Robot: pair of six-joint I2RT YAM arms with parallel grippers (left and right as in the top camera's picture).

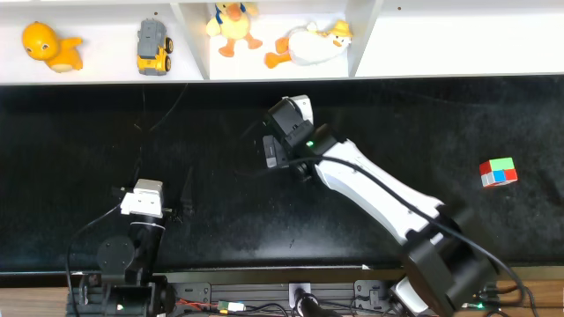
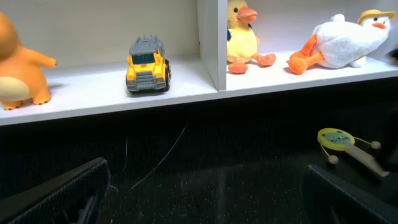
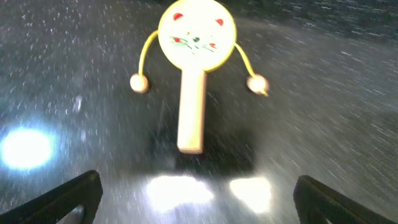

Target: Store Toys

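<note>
Rattle drum (image 3: 193,78) flat on black desk (image 1: 88,141), mid-desk toward rear edge, handle end facing right gripper (image 3: 199,193). Right claw wide open above drum, no contact. Left gripper (image 2: 205,193) near desk's front-left, claw wide, empty. Rear shelf (image 1: 441,44): orange figure (image 1: 51,46), yellow toy truck (image 1: 152,46), yellow plush duck (image 1: 233,26), white plush duck (image 1: 308,44). Colour cube (image 1: 498,172) near right edge.

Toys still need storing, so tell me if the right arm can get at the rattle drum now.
Probably yes: the right claw hangs open over the rattle drum, with nothing lying between them.
</note>
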